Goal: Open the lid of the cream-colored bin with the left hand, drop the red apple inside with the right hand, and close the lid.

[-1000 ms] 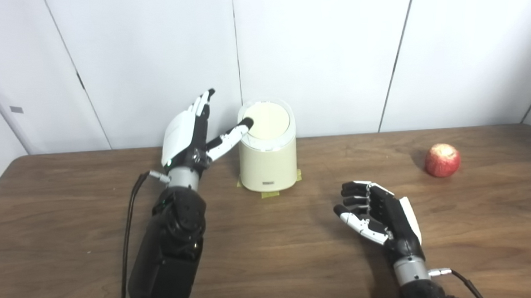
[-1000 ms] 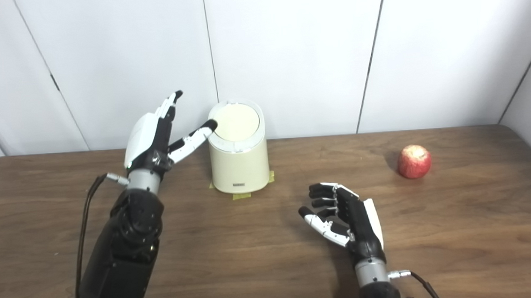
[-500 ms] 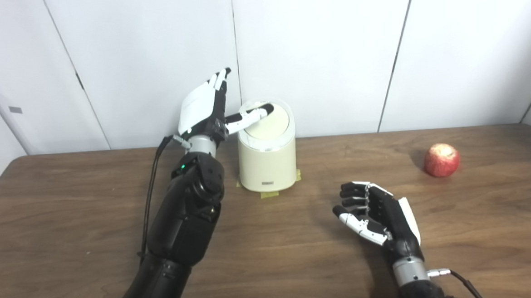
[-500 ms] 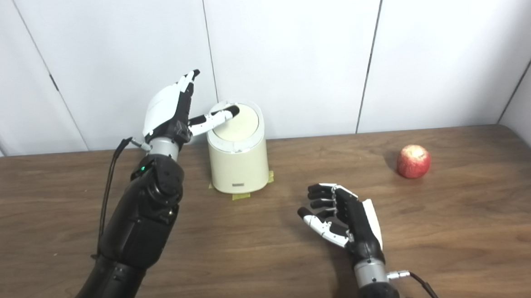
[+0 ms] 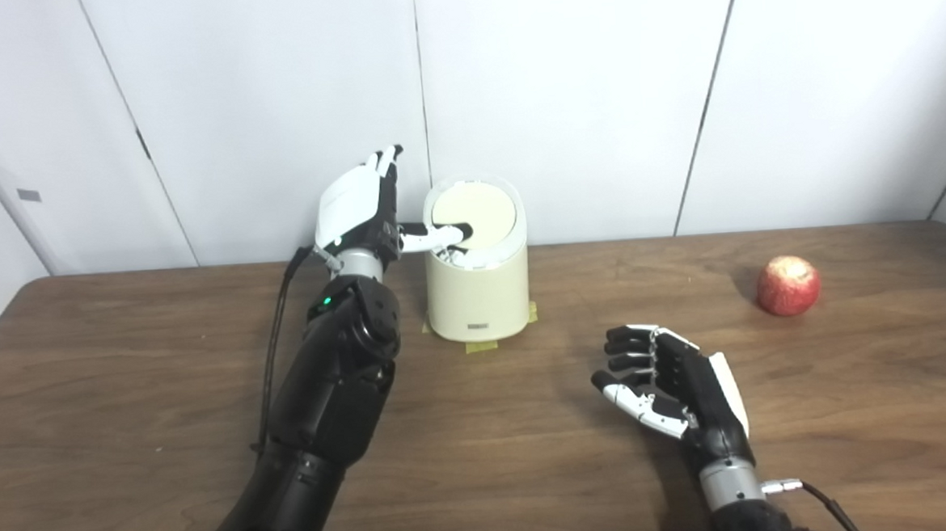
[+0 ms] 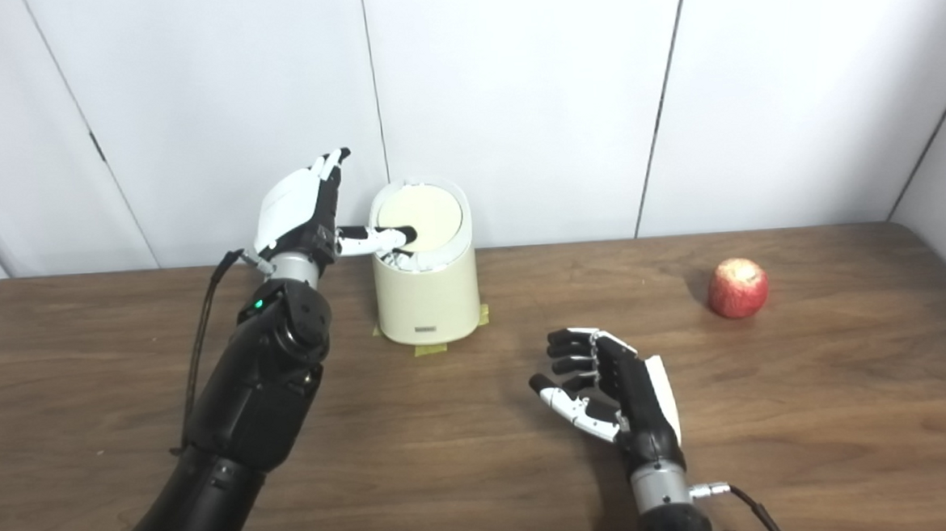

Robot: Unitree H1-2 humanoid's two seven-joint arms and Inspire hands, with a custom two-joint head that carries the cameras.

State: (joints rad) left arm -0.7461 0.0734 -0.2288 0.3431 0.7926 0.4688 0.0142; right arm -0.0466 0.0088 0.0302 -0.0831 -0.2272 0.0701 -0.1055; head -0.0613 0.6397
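My left hand [image 5: 357, 211], fingers spread, has dropped its thumb onto the lid [image 5: 474, 209] (still shut); my right hand [image 5: 673, 384] waits empty, half-curled.

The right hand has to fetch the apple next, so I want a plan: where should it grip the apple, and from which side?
Grip the red apple around its round middle, coming from above. It sits alone on the table, and the right hand waits half-curled nearby.
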